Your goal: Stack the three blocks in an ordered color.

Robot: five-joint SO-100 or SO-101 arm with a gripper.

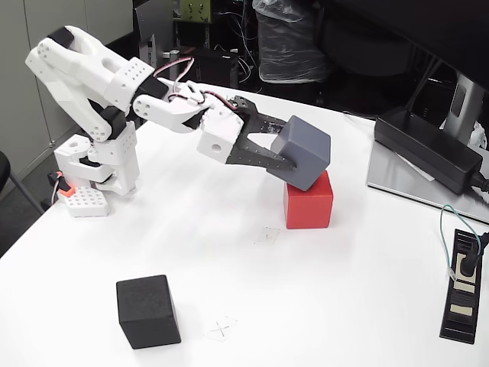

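White table [252,290] surface is seen from a fixed view, with dark, cluttered lab equipment and a plastic-wrapped object behind it. No brand, label or legible writing can be made out; two faint pencil marks, one a small cross [221,329], are drawn on the table near the front.

A white arm [99,84] with pink and black wiring is mounted at the left rear of the table and is extended toward the right. Its dark fingers [263,157] are closed on the grey block [304,153], one finger lying along the block's lower near edge and the other reaching its upper left side. The grey block is held tilted, its top face sloping down toward the right, and its lower corner is seen at or just above the top of the red block [309,208]; whether the two touch cannot be told. The red block stands square on the table, near the centre right. The black block [147,311] stands apart at the front left, resting flat, turned slightly with one side face toward the camera. Being cubes, the blocks show no long axis.

At the right, a flat black power brick [428,147] lies on a grey slab, and a black power strip [463,287] with a plugged cable lies near the table's edge.
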